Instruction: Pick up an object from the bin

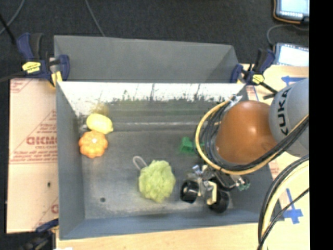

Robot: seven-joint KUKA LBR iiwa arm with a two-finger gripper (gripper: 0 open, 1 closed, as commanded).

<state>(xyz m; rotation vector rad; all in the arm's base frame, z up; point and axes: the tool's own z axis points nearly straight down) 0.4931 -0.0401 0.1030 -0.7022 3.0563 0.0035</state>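
The gripper (204, 187) is low over the front right part of the bin (70, 191), close to the front wall. The thing nearest to it is a pale green fluffy puff (156, 180), rounded and shaggy, lying on the bin floor just to the gripper's left. A thin whitish loop (138, 162) sticks out of the puff's upper left side and lies flat on the floor. The puff and the gripper's tip are close together, but whether they touch cannot be told.

Whether the gripper is open or closed cannot be told either. Its end is a cluster of metal pieces and two dark round shapes, and it is not clear whether those shapes belong to the robot or are things in the bin.

Just behind the gripper, a small bright green thing (187, 146) lies on the floor. It sits right at the left edge of the looped cables (204, 134) that ring the arm's rounded orange cover (243, 132). The cover and cables hang over the right side of the bin and hide the floor beneath them.

Well apart, in the far left corner, a yellow lemon-shaped thing (99, 123) lies near the back wall. An orange pumpkin-shaped thing (93, 144) is touching it on its front side. The floor between this pair and the puff is bare grey metal.
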